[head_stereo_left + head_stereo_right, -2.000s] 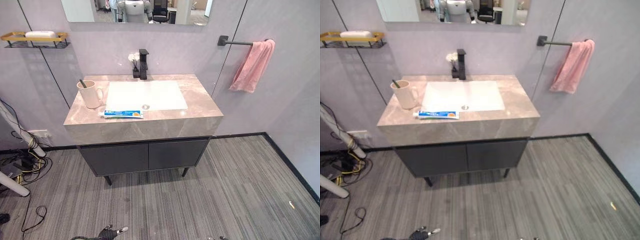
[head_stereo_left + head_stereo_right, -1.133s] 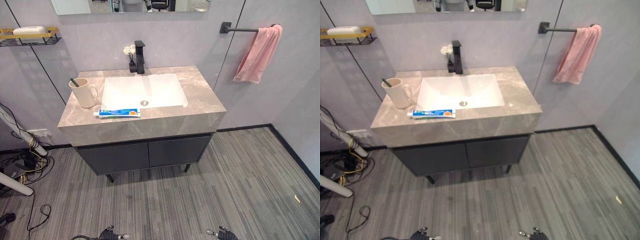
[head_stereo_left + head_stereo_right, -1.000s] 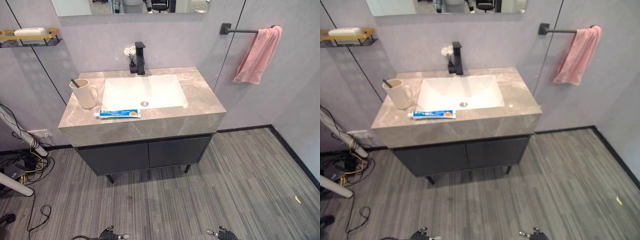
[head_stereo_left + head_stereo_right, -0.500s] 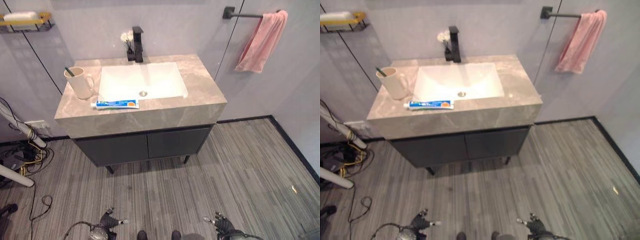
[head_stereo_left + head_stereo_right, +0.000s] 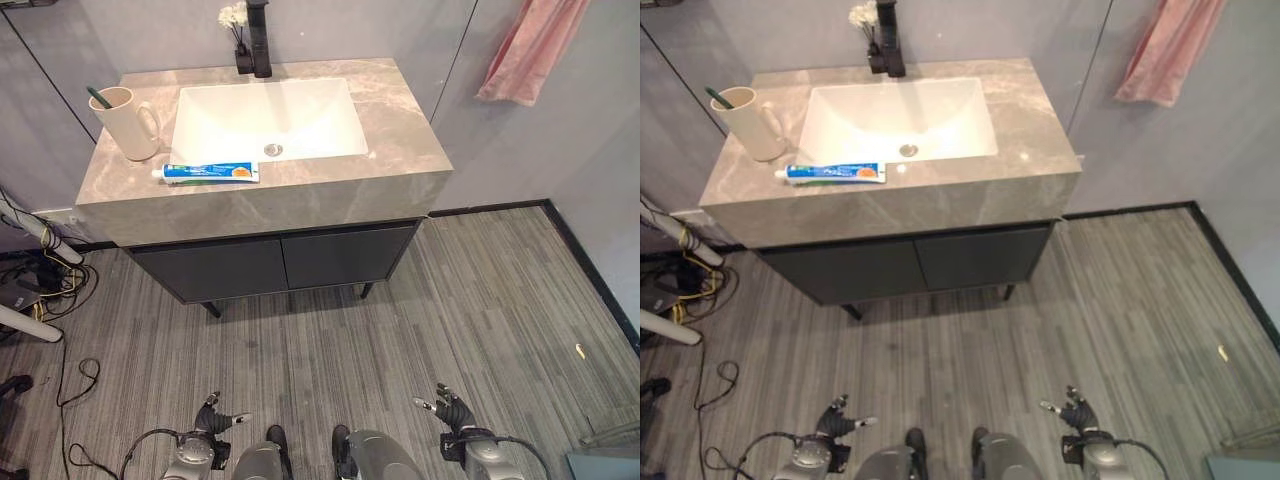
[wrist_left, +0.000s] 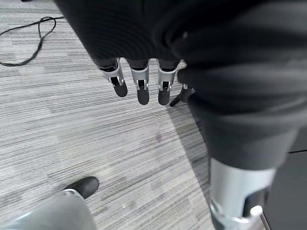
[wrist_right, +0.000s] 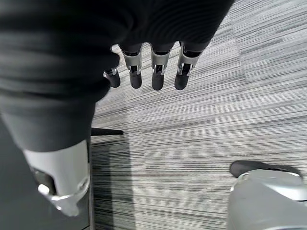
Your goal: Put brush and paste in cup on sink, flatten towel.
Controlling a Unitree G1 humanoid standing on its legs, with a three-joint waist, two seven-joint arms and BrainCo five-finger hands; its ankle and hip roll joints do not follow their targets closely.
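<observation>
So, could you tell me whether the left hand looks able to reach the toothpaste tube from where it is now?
Probably not yet. The left hand hangs open and low over the floor, well short of the vanity, while the toothpaste tube lies up on the countertop. Nothing blocks the way.

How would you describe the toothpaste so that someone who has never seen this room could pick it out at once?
Find the grey stone counter with the white sink set into it. On the strip of counter in front of the sink, to the left, lies the toothpaste, flat on its side. It is a long blue and white tube with an orange patch, whereas the cream cup behind it stands upright.
</observation>
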